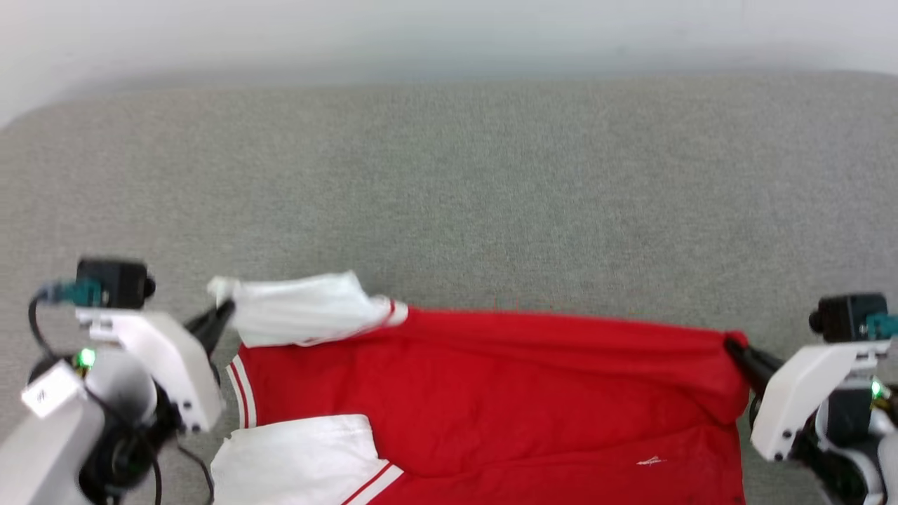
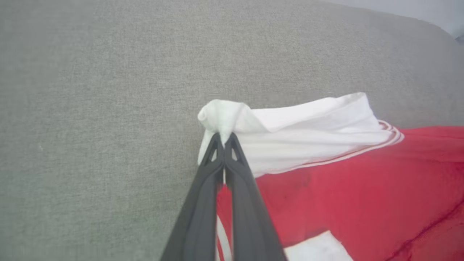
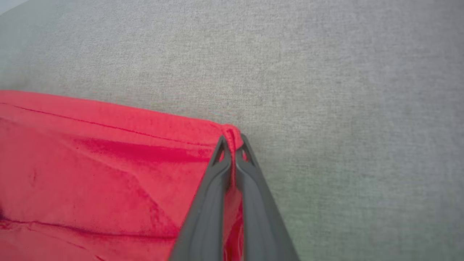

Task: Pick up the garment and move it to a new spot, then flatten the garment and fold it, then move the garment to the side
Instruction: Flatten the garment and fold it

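The garment (image 1: 491, 393), red with white panels and striped trim, lies spread across the near part of a grey fabric surface (image 1: 449, 196). My left gripper (image 1: 226, 309) is shut on the bunched end of a white sleeve at the garment's upper left corner. In the left wrist view the left gripper (image 2: 224, 137) pinches that white cloth (image 2: 290, 134) between its dark fingers. My right gripper (image 1: 733, 345) is shut on the red upper right corner. In the right wrist view the right gripper (image 3: 232, 139) clamps the red edge of the garment (image 3: 108, 163).
The grey fabric surface (image 3: 344, 108) stretches well beyond the garment toward a pale wall (image 1: 449, 35) at the back. Its rounded far left corner (image 1: 42, 119) shows in the head view.
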Available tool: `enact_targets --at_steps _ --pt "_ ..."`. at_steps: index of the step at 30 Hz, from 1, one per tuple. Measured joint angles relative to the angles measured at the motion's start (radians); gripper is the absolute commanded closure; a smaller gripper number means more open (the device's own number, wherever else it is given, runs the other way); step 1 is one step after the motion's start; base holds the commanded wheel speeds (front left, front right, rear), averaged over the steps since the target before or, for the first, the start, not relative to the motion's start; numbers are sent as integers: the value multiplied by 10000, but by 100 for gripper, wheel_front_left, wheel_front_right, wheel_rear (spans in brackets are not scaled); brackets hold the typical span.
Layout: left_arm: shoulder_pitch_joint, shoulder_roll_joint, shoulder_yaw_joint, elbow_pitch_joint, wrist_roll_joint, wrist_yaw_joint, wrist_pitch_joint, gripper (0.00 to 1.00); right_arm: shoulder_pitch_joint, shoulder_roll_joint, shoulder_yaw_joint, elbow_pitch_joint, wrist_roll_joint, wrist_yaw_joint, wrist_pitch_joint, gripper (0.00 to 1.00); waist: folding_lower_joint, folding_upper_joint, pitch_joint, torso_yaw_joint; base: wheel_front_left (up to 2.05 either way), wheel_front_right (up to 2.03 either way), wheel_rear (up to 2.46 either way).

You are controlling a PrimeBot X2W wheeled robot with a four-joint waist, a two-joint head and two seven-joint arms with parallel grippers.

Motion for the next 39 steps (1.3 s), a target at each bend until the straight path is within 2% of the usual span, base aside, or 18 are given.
enact_targets --at_steps 7,12,15,17,21,22,23,24,25,26,32,35,39 --pt "2471 12 303 -938 -587 642 -794 100 1319 472 -353 -128 -115 0 -364 100 -1 0 -634 108 0 0 0" --pt "3676 -44 286 -1179 -886 895 -1003 100 2035 874 -619 -188 -105 -2 -522 100 -1 0 -884 128 0 0 0" --pt "4153 -180 121 -1049 -1022 922 -1024 100 2331 1095 -798 -67 -82 -2 -671 100 -1 0 -968 98 0 0 0" --pt "4296 -502 -38 -665 -1093 855 -1152 100 2664 1237 -913 121 -102 -2 -823 100 -2 1 -1016 112 0 0 0" --pt "4318 -936 -234 17 -1168 518 -1354 100 2824 1467 -938 428 -42 -2 -1095 100 -1 0 -1041 103 0 0 0" --pt "4299 -1014 -313 190 -1162 431 -1356 100 2832 1501 -934 533 -29 -2 -1164 92 -1 0 -1058 110 0 0 0" --pt "4219 -1070 -387 355 -1072 295 -1425 100 2839 1547 -928 587 77 -2 -1210 65 -1 0 -1083 119 0 0 0" --pt "4105 -1170 -366 514 -1001 203 -1615 88 2841 1593 -926 631 165 -4 -1285 0 -1 0 -1108 130 0 0 0" --pt "3999 -1290 -378 711 -1001 176 -1678 51 2852 1624 -940 642 157 -6 -1409 0 -1 0 -1140 139 0 0 0" --pt "3937 -1354 -464 836 -961 79 -1684 0 2854 1666 -951 635 157 -4 -1522 0 0 0 -1180 144 0 0 0" --pt "3683 -1436 -656 1143 -439 -102 -2134 0 3026 1741 -1099 50 81 -6 -1801 0 0 1 -1486 115 0 0 0" --pt "3538 -1296 -646 1101 -73 -6 -2449 0 3044 1685 -1229 -520 50 -6 -1666 0 0 0 -1595 112 0 0 0" --pt "3268 -1216 -550 761 497 234 -3103 0 3231 1538 -1733 -1266 -186 -6 -884 0 1 0 -1660 163 0 0 0"
